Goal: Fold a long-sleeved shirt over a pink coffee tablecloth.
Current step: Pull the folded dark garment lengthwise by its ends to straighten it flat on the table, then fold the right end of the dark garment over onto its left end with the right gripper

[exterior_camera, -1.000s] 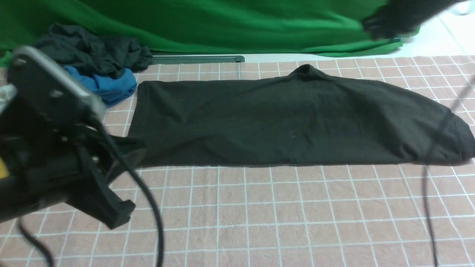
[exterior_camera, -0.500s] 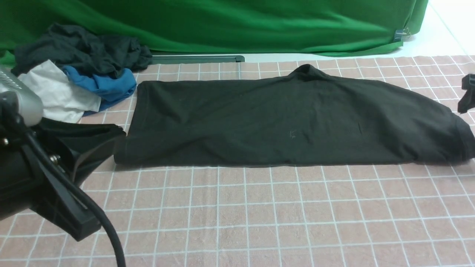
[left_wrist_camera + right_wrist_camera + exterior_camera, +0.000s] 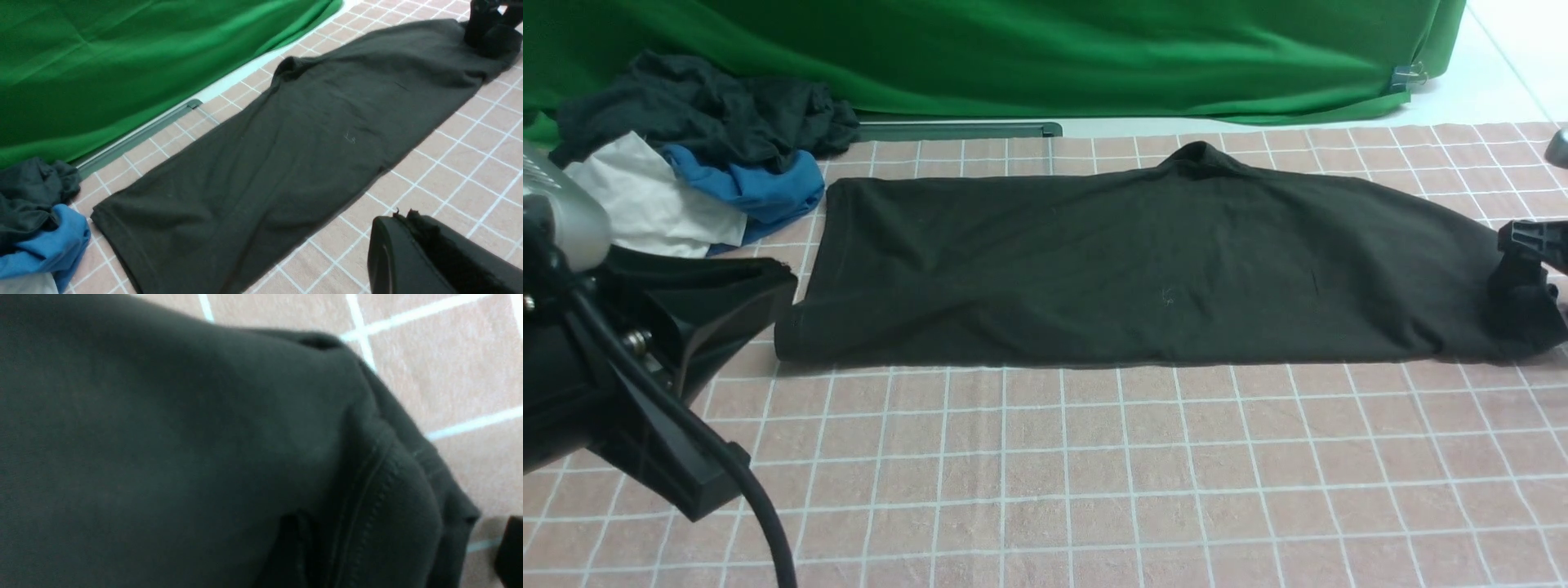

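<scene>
The large black long-sleeved shirt [image 3: 1143, 261] lies flat across the far half of the dusty pink tablecloth with the grid of thin white lines [image 3: 1094, 474], its length running from left to right and a small peak of fabric raised at its far edge. My left gripper [image 3: 760, 298] is closed, jaws together, and sits low just beside the shirt's near left corner; I cannot tell whether it touches the fabric. My right gripper [image 3: 1523, 273] is down on the shirt's right end, where the stitched hem is bunched up. Its jaws stand apart: in the right wrist view one finger [image 3: 510, 551] shows only at the frame edge. A heap of black, blue and white garments [image 3: 703, 139] rests at the far left, below the plain green fabric backdrop [image 3: 1054, 49].
</scene>
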You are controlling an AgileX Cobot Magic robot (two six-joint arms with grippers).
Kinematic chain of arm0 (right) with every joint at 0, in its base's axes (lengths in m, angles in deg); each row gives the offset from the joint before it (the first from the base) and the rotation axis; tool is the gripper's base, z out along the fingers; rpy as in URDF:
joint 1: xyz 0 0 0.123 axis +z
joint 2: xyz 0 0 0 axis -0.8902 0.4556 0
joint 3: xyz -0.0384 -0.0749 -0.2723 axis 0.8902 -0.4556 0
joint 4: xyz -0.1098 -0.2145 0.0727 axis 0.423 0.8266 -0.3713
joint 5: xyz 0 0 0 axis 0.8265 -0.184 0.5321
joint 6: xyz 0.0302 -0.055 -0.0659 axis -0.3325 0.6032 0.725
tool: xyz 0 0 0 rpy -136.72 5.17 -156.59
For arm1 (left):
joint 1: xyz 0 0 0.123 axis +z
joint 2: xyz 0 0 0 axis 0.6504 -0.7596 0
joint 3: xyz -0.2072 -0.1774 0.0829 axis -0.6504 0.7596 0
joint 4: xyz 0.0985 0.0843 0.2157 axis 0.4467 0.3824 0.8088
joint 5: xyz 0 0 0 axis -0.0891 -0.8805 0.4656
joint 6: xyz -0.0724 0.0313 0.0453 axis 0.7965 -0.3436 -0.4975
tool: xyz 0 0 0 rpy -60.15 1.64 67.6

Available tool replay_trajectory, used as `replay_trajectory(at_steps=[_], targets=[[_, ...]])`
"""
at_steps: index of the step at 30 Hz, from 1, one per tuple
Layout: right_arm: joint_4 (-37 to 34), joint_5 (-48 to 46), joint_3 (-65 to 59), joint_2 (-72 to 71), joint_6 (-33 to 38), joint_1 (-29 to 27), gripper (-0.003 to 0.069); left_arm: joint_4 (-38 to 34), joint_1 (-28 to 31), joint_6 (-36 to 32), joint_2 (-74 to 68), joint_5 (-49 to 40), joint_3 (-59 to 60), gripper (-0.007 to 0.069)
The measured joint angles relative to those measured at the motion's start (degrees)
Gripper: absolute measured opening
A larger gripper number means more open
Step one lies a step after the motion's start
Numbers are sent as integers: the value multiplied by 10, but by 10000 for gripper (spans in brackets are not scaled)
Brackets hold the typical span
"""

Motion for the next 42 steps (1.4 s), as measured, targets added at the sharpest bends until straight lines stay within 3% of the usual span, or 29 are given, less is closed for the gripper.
replay_trajectory(at_steps=[7, 16, 18, 28, 32, 37, 42], targets=[[5, 4, 1, 2, 13, 7, 447, -9, 0, 0, 0, 25, 0, 16], [3, -5, 0, -11, 52, 37, 93, -14, 0, 0, 0, 28, 0, 17], [8, -9, -1, -26, 59, 38, 61, -16, 0, 0, 0, 28, 0, 17], [104, -51, -1, -181, 7, -1, 55, -48, 0, -12, 0, 100, 0, 17], [103, -55, -1, -216, -1, -3, 55, -50, 0, -32, 0, 103, 0, 17], [35, -56, 1, -244, 15, 22, 55, -50, 0, -47, 0, 102, 0, 17], [-120, -55, 25, -258, 94, 103, 54, -50, 0, -53, 0, 100, 0, 17]])
